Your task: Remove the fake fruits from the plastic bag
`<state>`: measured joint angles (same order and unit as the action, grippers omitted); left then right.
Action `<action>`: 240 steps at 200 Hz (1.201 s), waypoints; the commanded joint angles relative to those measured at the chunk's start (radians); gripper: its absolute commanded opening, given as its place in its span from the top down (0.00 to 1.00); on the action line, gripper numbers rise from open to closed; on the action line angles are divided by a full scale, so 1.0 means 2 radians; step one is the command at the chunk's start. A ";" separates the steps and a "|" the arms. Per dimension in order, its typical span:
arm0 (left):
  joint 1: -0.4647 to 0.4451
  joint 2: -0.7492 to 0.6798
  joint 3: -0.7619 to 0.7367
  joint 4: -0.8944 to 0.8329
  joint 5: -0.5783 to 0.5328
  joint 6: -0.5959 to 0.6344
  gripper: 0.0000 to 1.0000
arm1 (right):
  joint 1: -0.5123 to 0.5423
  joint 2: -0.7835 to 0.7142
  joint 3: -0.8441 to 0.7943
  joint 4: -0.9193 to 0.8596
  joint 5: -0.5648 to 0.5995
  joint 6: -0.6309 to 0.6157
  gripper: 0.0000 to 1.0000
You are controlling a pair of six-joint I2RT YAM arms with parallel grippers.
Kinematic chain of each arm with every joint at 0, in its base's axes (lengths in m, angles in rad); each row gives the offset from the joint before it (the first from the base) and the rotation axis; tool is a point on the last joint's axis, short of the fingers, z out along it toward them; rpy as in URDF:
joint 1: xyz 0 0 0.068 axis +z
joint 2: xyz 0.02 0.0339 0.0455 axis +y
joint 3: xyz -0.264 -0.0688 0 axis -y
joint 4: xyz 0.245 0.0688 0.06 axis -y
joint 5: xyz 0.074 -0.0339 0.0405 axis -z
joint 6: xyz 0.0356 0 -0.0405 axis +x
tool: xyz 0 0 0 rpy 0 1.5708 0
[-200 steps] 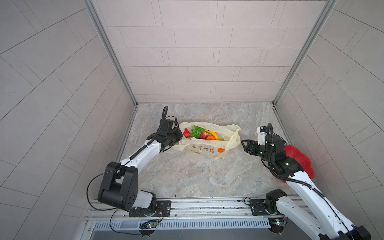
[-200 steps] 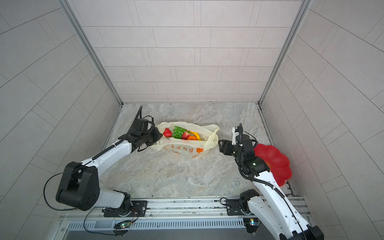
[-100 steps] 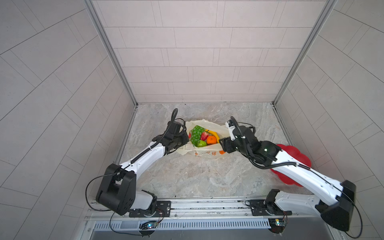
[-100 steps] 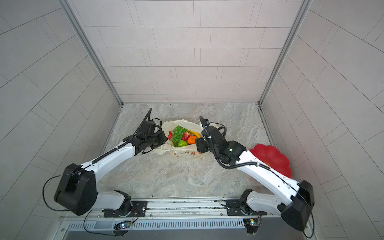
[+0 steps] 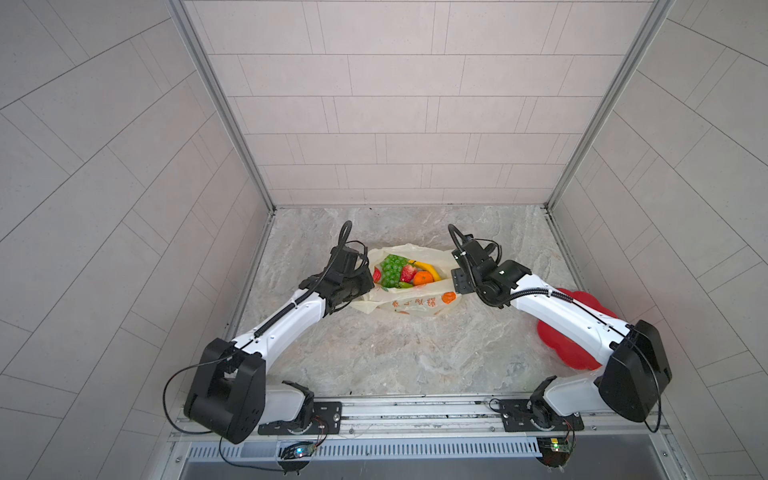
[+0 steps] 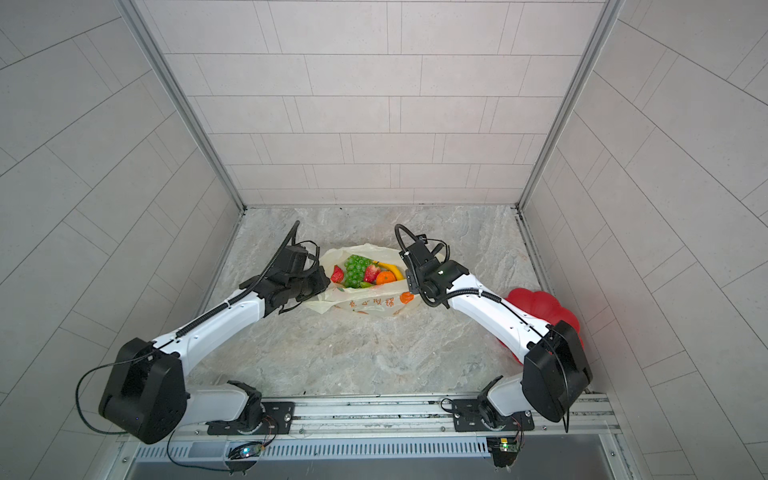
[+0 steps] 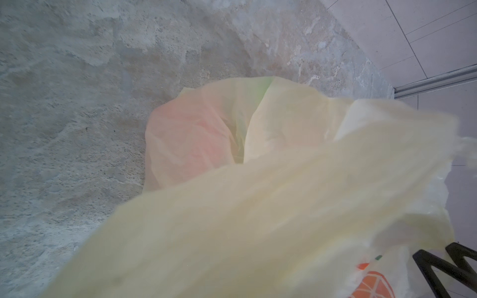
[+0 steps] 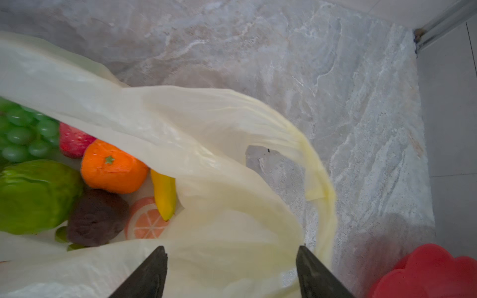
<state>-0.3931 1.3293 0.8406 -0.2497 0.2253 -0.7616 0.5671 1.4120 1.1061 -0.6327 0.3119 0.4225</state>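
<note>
The pale-yellow plastic bag (image 5: 415, 303) lies on the marble floor with its mouth up and open. Inside it are the fake fruits: a green grape bunch (image 5: 390, 270), a strawberry (image 5: 407, 273), an orange (image 5: 423, 277), a banana (image 5: 428, 268) and a red one (image 5: 377, 274). The right wrist view adds a green netted fruit (image 8: 36, 196) and a dark brown one (image 8: 96, 216). My left gripper (image 5: 368, 286) is shut on the bag's left edge, and bag film (image 7: 258, 219) hides its jaws. My right gripper (image 8: 231, 258) stands open over the bag's right rim, by a loop handle (image 8: 317, 180).
A red flower-shaped plate (image 5: 582, 307) lies at the right wall, partly under my right arm, and also shows in the right wrist view (image 8: 433, 273). Tiled walls close in three sides. Bare marble floor (image 5: 395, 353) lies in front of the bag.
My right arm has swung from beside the red plate over to the bag's right rim, its jaws a little wider. The left gripper has drawn the bag's left edge inward, bunching the bag.
</note>
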 commanded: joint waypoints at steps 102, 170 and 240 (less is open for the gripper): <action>0.027 0.018 -0.030 0.032 0.045 0.009 1.00 | -0.026 0.024 -0.042 0.133 -0.232 0.021 0.67; 0.084 -0.015 -0.075 0.102 0.091 -0.010 1.00 | -0.109 -0.063 -0.118 0.180 -0.313 0.048 1.00; 0.043 -0.026 -0.055 -0.007 -0.010 0.025 0.86 | -0.109 -0.060 -0.139 0.178 -0.257 0.050 0.59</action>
<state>-0.3058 1.3121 0.7017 -0.1570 0.3103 -0.7502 0.3477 1.3083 0.8265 -0.2581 -0.2806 0.5190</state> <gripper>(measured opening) 0.128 0.272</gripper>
